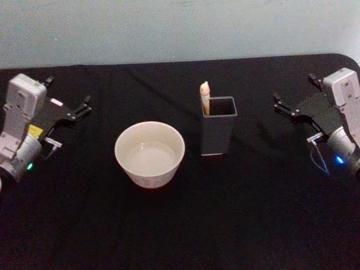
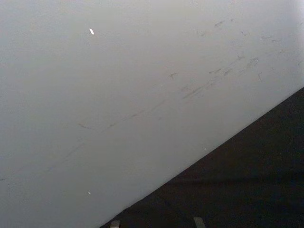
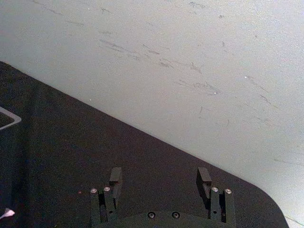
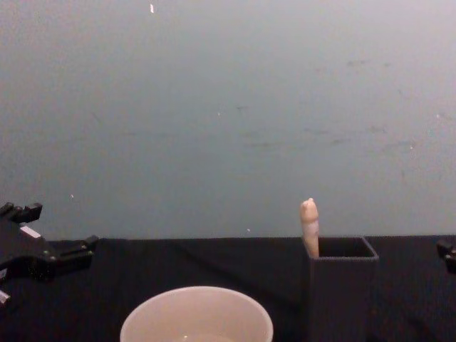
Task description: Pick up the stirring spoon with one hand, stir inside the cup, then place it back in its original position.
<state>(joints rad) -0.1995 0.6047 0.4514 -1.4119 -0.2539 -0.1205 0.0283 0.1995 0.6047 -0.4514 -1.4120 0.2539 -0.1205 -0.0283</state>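
Spoon (image 1: 205,97) is standing upright in the holder (image 1: 218,133), leaning in its far-left corner. The cream-peach tapered handle with its small rounded knob is sticking out above the rim; bowl and stem are hiding inside. Holder is sitting right of centre: dark grey, square-section, thin-walled, matte, open on top. Cup (image 1: 149,153) is sitting left of the holder and slightly nearer, apart from it: round, off-white, smooth, thin-rimmed, wider than the holder. A faint ring is showing inside; cannot tell whether it is liquid.

Both are resting on a black cloth (image 1: 185,225) with soft creases, running back to a pale grey-blue wall (image 1: 169,28) carrying fine scuff marks. Bare cloth is lying between each gripper and the two items.

Left gripper (image 1: 67,94) is sitting low at the left edge, well apart from the cup, pointing far-right, jaws released and spread, gripping nothing. Right gripper (image 1: 295,91) is mirroring it at the right edge, well apart from the holder, pointing far-left; its black fingers (image 3: 115,178) are standing wide apart over cloth, gripping nothing
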